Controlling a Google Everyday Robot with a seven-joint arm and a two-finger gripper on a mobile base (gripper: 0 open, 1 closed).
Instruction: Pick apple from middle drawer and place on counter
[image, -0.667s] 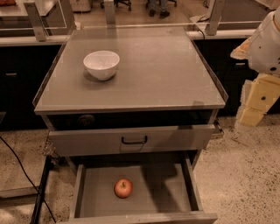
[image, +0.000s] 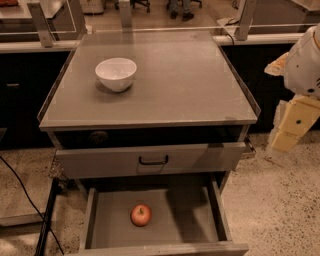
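Gripper (image: 292, 127) hangs at 3 o'clock beside the table (image: 190, 85); it is spread wide open. At 6 o'clock the open middle drawer (image: 200, 220) holds the apple (image: 141, 215). A white bowl (image: 116, 73) sits at 10 o'clock on the table.

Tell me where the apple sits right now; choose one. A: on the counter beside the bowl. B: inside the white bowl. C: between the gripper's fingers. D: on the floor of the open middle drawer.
D: the apple lies on the grey floor of the middle drawer, while the gripper hangs right of the counter, well apart from it.
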